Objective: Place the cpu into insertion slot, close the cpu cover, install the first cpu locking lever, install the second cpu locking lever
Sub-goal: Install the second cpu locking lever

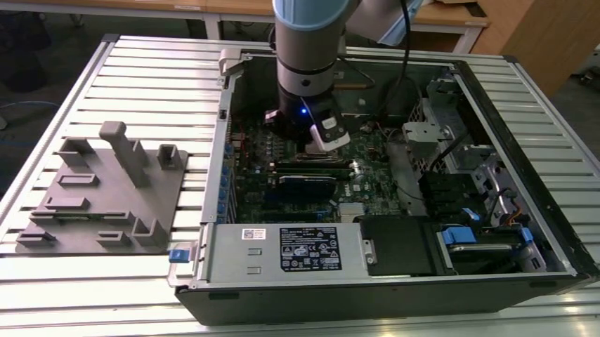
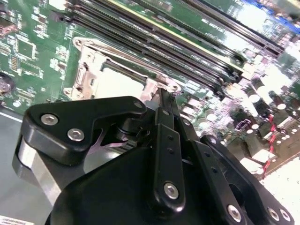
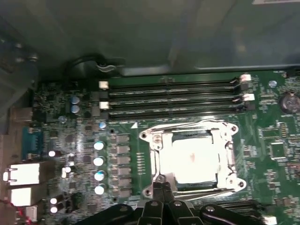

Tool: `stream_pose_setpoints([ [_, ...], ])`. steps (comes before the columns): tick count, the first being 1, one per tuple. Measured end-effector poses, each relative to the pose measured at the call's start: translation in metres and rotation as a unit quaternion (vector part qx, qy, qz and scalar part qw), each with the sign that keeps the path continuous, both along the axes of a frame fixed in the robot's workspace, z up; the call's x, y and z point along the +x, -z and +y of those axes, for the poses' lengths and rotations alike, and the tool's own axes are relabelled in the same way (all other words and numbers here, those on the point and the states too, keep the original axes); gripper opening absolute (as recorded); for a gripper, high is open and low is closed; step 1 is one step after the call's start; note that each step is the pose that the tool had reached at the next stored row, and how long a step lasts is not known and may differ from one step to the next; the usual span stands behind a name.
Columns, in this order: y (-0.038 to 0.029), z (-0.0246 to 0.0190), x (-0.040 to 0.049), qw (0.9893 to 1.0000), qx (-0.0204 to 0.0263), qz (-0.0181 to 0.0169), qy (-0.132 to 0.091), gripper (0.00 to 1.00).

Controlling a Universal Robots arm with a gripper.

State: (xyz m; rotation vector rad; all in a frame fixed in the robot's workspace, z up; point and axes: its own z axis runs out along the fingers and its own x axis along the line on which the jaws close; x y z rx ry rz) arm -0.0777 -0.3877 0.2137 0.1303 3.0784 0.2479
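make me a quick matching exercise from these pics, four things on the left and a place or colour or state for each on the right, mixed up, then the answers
Things
1. cpu
2. cpu cover
3. gripper
4. grey fixture plate

Descriptions
A. silver frame lying closed around the chip
B. outside the computer case, on the slatted table at the exterior view's left
C. pale metal square seated in the socket on the green board
D. black linkage with its tip at a corner of the socket frame

Pairs: 1-C, 2-A, 3-D, 4-B
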Motion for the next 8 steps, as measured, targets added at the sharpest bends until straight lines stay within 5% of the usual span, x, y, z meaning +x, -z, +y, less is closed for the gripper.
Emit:
stream_pose_setpoints([
  [8,0.0001,0.0039,0.0091,1.0000,0.0000,0.0000,0.000,0.10],
])
